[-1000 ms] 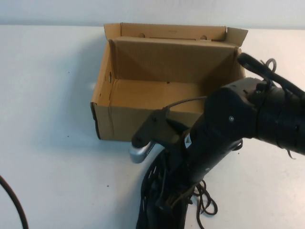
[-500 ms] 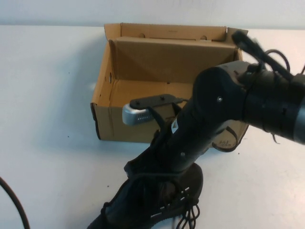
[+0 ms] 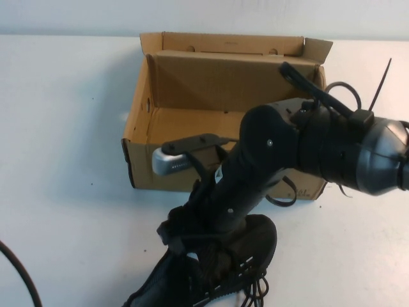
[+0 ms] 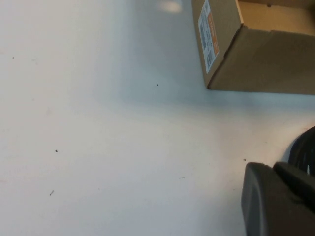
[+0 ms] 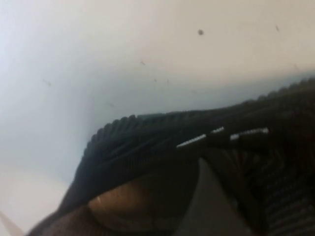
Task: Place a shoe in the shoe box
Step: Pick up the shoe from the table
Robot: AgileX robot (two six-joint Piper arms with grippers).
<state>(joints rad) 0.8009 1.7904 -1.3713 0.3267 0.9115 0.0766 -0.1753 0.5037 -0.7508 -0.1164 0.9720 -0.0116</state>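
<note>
The shoe lies at about six o'clock in the high view, on the white table just in front of the shoe box, which stands open at twelve o'clock with its lid flap upright behind it; the shoe is outside the box, not yet in it. The right gripper sits down on the shoe near its collar; the arm hides its fingers from above and the right wrist view is filled with mesh and ridged sole, but its jaws are opening, not gripping. The left gripper is pressed shut and holding nothing, parked high over bare table toward eight o'clock, well away from the box's corner with the label. The sneaker looks light and soft in its mesh upper, likely to sag and swing from a one-sided hold, while the ridged sole should be stiffer and grippy; the collar or heel rim seems the best place to pinch, and loose laces at five o'clock may snag. The box's near wall stands between shoe and cavity, so the shoe probably has to rise clear of that edge before travelling toward twelve; the cavity is bare and longer than the shoe, the table wide open at nine o'clock; light cardboard may slide if bumped.
</note>
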